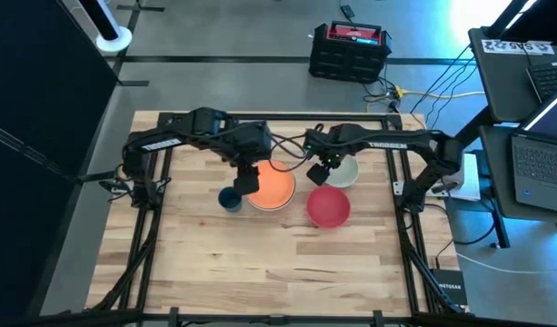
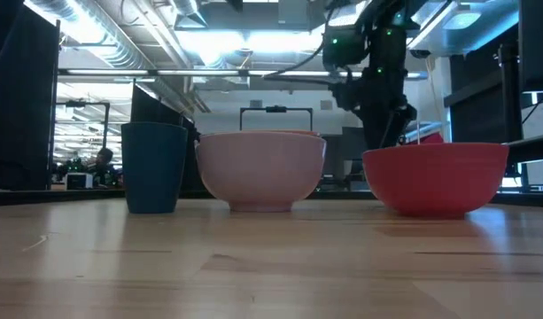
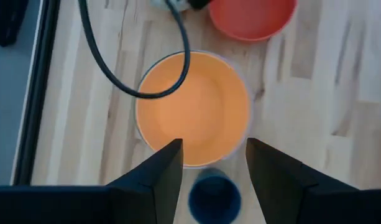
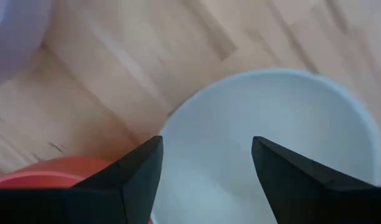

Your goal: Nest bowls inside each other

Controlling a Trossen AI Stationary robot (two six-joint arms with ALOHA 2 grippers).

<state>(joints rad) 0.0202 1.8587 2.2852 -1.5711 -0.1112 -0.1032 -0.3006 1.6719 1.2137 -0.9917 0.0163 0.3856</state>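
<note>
An orange bowl (image 1: 273, 189) sits nested in a pink bowl (image 2: 260, 170) at mid-table. A red bowl (image 1: 328, 206) stands to its right, and a pale mint-white bowl (image 1: 343, 171) stands behind the red one. My left gripper (image 3: 214, 155) hangs open, high above the left rim of the orange bowl (image 3: 193, 109) and the dark blue cup (image 3: 215, 196). My right gripper (image 4: 206, 152) points down, open, over the left rim of the pale bowl (image 4: 271, 143). It touches nothing that I can see, and the red bowl (image 4: 35, 177) is beside it.
The dark blue cup (image 1: 230, 198) stands upright just left of the nested bowls. A black cable (image 3: 125, 74) loops over the orange bowl's far side. Black frame rails (image 1: 401, 195) run along the table's left and right sides. Bare wood lies toward the near edge.
</note>
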